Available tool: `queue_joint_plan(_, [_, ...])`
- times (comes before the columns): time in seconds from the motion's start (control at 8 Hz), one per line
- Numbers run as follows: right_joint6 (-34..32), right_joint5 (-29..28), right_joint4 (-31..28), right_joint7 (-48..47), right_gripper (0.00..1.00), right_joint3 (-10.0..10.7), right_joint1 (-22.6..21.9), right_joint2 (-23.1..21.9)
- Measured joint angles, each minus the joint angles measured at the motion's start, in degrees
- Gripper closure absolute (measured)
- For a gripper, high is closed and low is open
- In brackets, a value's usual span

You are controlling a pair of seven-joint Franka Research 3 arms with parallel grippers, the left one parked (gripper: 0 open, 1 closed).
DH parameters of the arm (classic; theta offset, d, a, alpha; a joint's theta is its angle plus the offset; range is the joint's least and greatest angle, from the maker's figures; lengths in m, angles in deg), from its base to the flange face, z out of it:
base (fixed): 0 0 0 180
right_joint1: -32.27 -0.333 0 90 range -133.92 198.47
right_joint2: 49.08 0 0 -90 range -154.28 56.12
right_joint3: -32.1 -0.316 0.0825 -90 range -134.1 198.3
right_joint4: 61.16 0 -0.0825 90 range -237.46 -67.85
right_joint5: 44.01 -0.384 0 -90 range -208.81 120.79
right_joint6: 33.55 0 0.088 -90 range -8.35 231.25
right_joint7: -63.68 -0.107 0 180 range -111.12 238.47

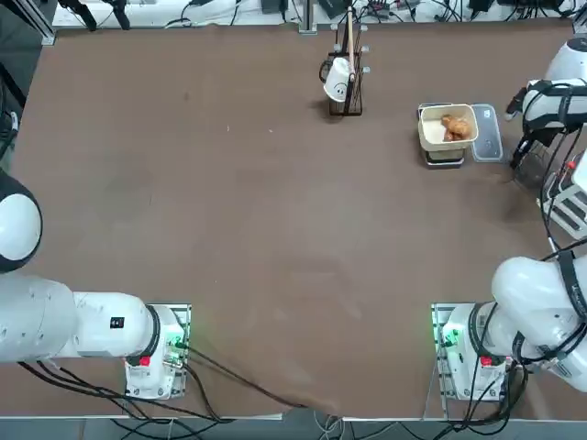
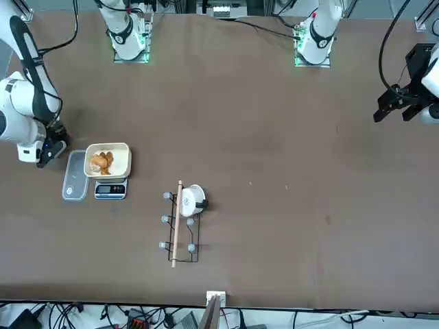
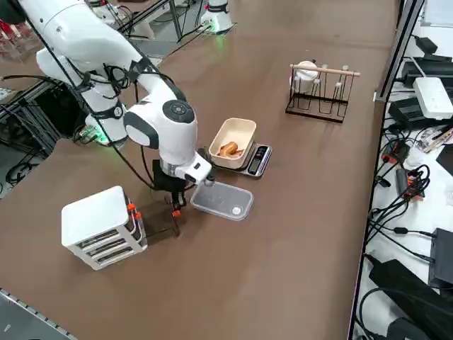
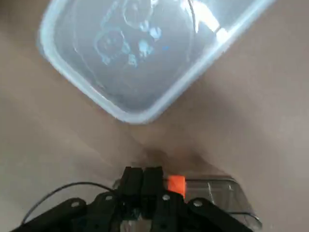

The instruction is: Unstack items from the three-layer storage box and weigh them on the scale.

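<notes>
- Top view: the right tool (image 1: 521,158) hangs at the far right edge of the table (image 1: 229,229), its fingers brought together with nothing between them. The scale (image 1: 446,156) stands just beside the tool, toward the table's middle. The cream tub (image 1: 447,127) sits on the scale and holds the brown items (image 1: 456,127). The translucent panel (image 1: 487,134) lies between the tub and the tool. The three-layer storage box (image 1: 570,206) shows only in part at the picture's edge, on the robot's side of the tool. The black wire rack (image 1: 348,78) with the white cup (image 1: 337,80) stands well apart, beyond the scale.
- Front view: the right tool (image 2: 48,152) is just beside the translucent panel (image 2: 74,175). The tub (image 2: 108,161) with the items (image 2: 101,162) is on the scale (image 2: 110,191), on the panel's far side from the tool.
- Right side view: the right tool (image 3: 175,207) points down, narrow and empty, between the three-layer storage box (image 3: 102,227) and the translucent panel (image 3: 221,200). The scale (image 3: 256,159) with the tub (image 3: 235,142) lies beyond the panel.
- Right wrist view: the fingers (image 4: 142,186) are pressed shut above bare table (image 4: 251,116). The translucent panel (image 4: 140,53) lies just ahead of them.
</notes>
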Motion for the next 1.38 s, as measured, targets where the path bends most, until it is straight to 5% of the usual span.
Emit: queue_joint_plan(1.38, [-4.8,8.3,-0.7,-4.0,0.98,1.8,3.8,-0.1])
